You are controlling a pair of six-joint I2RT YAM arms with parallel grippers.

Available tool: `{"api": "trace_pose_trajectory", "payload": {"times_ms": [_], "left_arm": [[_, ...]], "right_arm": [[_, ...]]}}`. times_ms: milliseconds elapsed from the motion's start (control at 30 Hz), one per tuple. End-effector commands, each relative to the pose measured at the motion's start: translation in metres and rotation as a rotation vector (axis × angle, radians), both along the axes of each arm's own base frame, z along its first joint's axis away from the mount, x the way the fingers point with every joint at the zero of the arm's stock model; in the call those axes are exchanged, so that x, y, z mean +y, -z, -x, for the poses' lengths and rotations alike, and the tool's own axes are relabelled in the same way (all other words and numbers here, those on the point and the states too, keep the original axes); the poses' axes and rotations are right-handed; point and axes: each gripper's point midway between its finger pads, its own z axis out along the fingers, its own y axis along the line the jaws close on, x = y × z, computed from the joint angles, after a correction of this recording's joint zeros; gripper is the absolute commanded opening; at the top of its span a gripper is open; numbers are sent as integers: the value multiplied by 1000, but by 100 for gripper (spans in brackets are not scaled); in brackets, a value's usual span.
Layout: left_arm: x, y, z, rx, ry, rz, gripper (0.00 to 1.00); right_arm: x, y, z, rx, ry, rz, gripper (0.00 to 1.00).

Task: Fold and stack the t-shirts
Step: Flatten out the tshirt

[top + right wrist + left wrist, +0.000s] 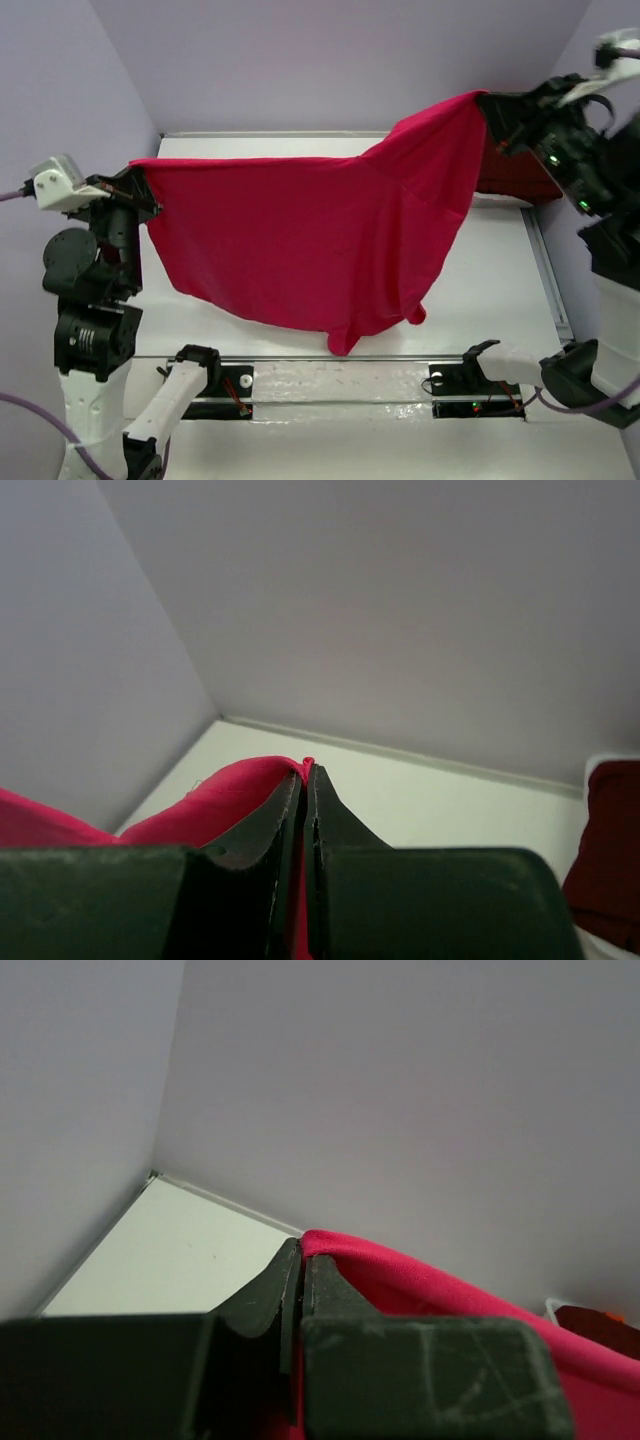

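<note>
I see the t-shirt (310,240) across the middle of the frame as plain bright crimson-pink, with no print. At the upper right, the folded garment (515,178) is dark maroon. The table (490,280) is white and the walls (300,60) pale lilac. The left gripper (300,1247) and the right gripper (305,770) are black.

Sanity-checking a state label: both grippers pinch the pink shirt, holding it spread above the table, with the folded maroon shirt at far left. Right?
Not quite. The folded maroon shirt lies at the far right of the table, near the right gripper, as the top external view shows. The rest holds: the left gripper and the right gripper both pinch the pink shirt, spread above the table.
</note>
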Motion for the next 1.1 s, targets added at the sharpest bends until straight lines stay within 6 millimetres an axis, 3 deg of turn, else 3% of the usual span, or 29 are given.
{"api": "trace_pose_trajectory", "payload": {"times_ms": [0, 33, 100, 200, 233, 300, 333, 400, 500, 533, 633, 667, 733, 767, 800, 833, 867, 900, 933, 1000, 1067], "left_arm": [[9, -3, -34, 36, -90, -1, 6], [6, 8, -53, 84, -96, -13, 6], [5, 19, -72, 136, -113, -13, 6], [-1, 61, -119, 285, -136, -32, 6], [-1, 70, -128, 313, -142, -34, 6], [-1, 93, -144, 377, -157, -39, 6], [-4, 113, -158, 426, -157, -39, 6], [-6, 140, -172, 488, -148, -34, 6], [-5, 182, -192, 566, -151, -5, 6], [-3, 200, -201, 604, -165, 3, 6], [-4, 228, -216, 665, -179, 1, 6], [-4, 234, -221, 674, -180, 0, 6], [-1, 249, -233, 703, -202, 8, 6], [-2, 254, -237, 715, -204, 12, 6], [2, 251, -245, 708, -218, 19, 6], [2, 265, -252, 739, -226, 10, 6], [3, 268, -257, 744, -232, 8, 6], [5, 264, -264, 733, -250, 7, 6], [5, 278, -270, 764, -258, -3, 6], [8, 276, -280, 759, -280, -12, 6], [9, 289, -290, 783, -291, -25, 6]], "right_arm": [[5, 52, -66, 142, 134, 83, 7], [9, 65, -78, 176, 142, 103, 7], [16, 96, -107, 249, 180, 146, 7], [32, 156, -149, 375, 200, 220, 7], [37, 164, -156, 390, 193, 224, 7], [46, 205, -179, 480, 192, 248, 7], [50, 216, -187, 500, 180, 249, 7], [58, 257, -204, 584, 169, 269, 7], [67, 293, -222, 650, 152, 280, 7], [68, 316, -233, 696, 152, 296, 7], [73, 344, -248, 740, 142, 301, 7], [73, 367, -256, 785, 145, 312, 7], [76, 378, -265, 797, 145, 318, 7], [79, 395, -272, 828, 146, 328, 7], [76, 401, -276, 841, 154, 327, 7], [79, 400, -283, 833, 151, 321, 7], [77, 417, -290, 862, 159, 324, 7], [78, 422, -293, 875, 157, 324, 7], [73, 418, -302, 869, 176, 310, 7], [69, 434, -310, 905, 192, 295, 7], [59, 437, -319, 917, 222, 257, 7]]}}
